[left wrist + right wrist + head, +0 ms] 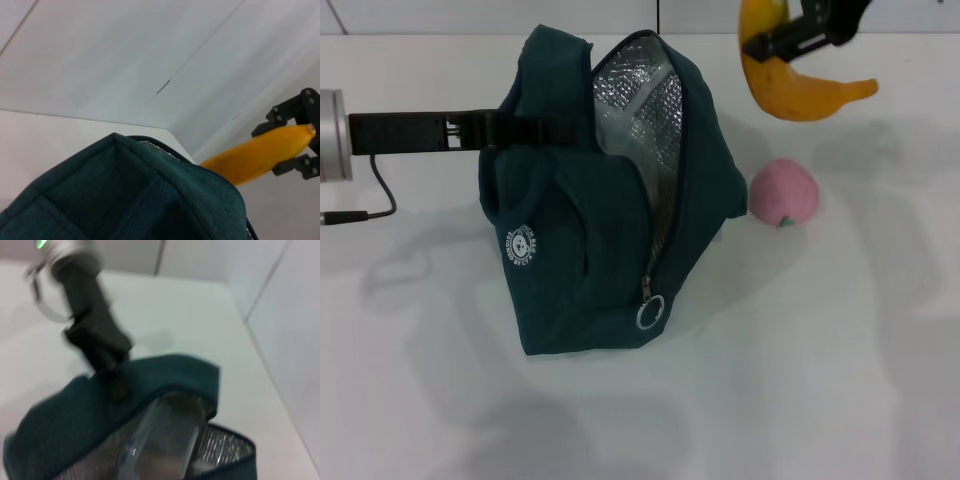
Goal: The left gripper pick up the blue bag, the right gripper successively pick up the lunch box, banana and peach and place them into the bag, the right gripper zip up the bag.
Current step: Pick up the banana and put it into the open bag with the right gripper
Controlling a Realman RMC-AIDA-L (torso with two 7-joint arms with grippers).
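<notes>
The blue bag [590, 200] stands on the white table, mouth unzipped, silver lining showing. My left gripper [515, 130] is shut on the bag's top edge at its left side and holds it up. My right gripper [782, 40] is shut on the banana [800, 85] and holds it in the air to the right of the bag's opening, above the table; both show in the left wrist view, gripper [295, 145] and banana [255, 157]. The lunch box [160, 440] lies inside the bag. The peach [783, 192] sits on the table just right of the bag.
The bag's zipper ring pull [651, 314] hangs at the front low end of the opening. A black cable [370, 205] runs from my left arm over the table at the left. The white table [820, 380] stretches in front and to the right.
</notes>
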